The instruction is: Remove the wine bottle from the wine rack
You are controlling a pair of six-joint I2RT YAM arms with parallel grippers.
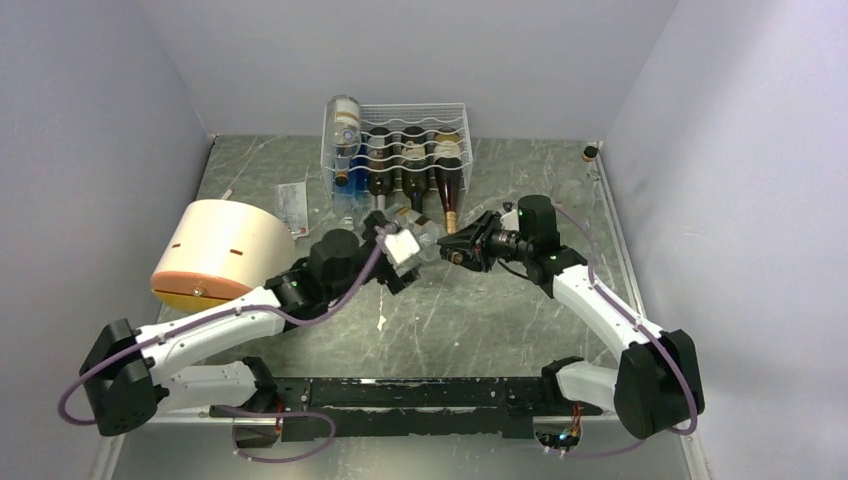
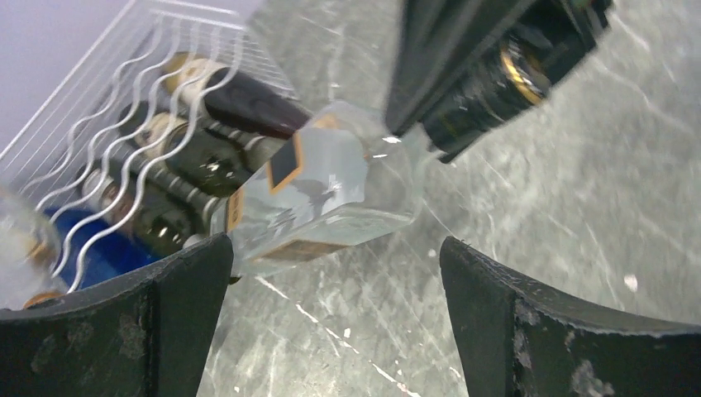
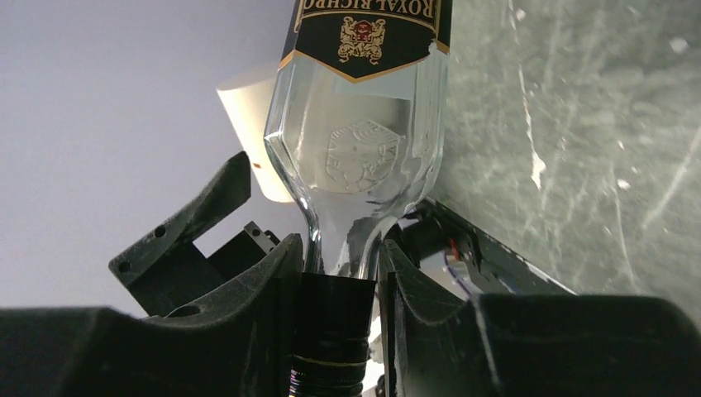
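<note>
Near the left edge of the bench (image 1: 480, 330) sits a cream drum (image 1: 215, 250), well apart from the work. The left fingers (image 2: 335, 248) are spread wide and hold nothing. They stand either side of the wine bottle (image 2: 331, 186) without touching it. The bottle is clear glass with a black-and-gold label, and it is held slantwise above mid-bench with its base toward the front of the wine rack (image 1: 452, 112), which stands at the middle of the far edge. Whether the base has fully left the wire I cannot tell. The right fingers (image 3: 335, 260) are clamped tight on the black-capped neck.

The step in hand looks like a handover from right to left. To do it well, I judge the left fingers should close on the body before the right eases off, since glass is slick and a neck-only hold leaves the heavy end hanging. Hold the bottle steady through the pass, so the base neither snags the wavy wire nor nudges the dark bottles (image 1: 412, 170) racked beside it.

The bench looks like grey-green marbled stone, smooth and hard — unkind to dropped glass. Plain pale walls (image 1: 520, 50) close it in on three sides.
</note>
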